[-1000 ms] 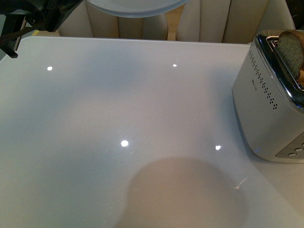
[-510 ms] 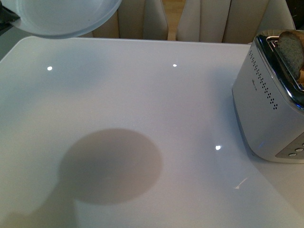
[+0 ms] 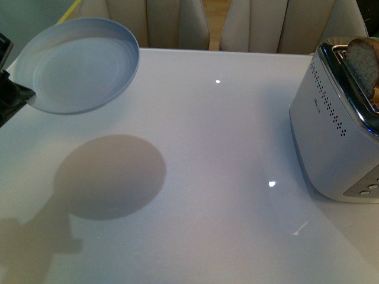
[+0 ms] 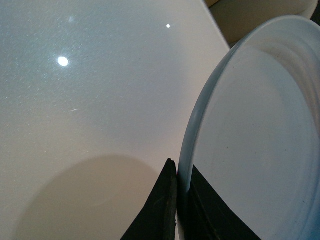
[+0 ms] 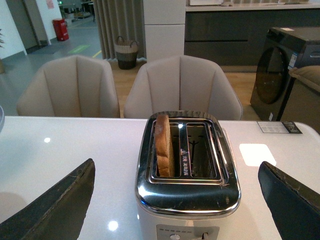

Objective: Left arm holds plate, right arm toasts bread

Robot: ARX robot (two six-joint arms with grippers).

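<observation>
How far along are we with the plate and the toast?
Done: the left tool grips the plate by its rim, above the table. The bread stands in the toaster. In hand: the right tool hangs open facing the toaster. Left: getting the bread onto the plate; whether it is toasted I cannot tell.

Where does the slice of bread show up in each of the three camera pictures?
Front view: the bread pokes out of the toaster at the far right edge.
Left wrist view: not in it; only the plate and the table show.
Right wrist view: mid-picture, the bread stands upright in one toaster slot.
Shared landmark: the white table, in all three.
</observation>
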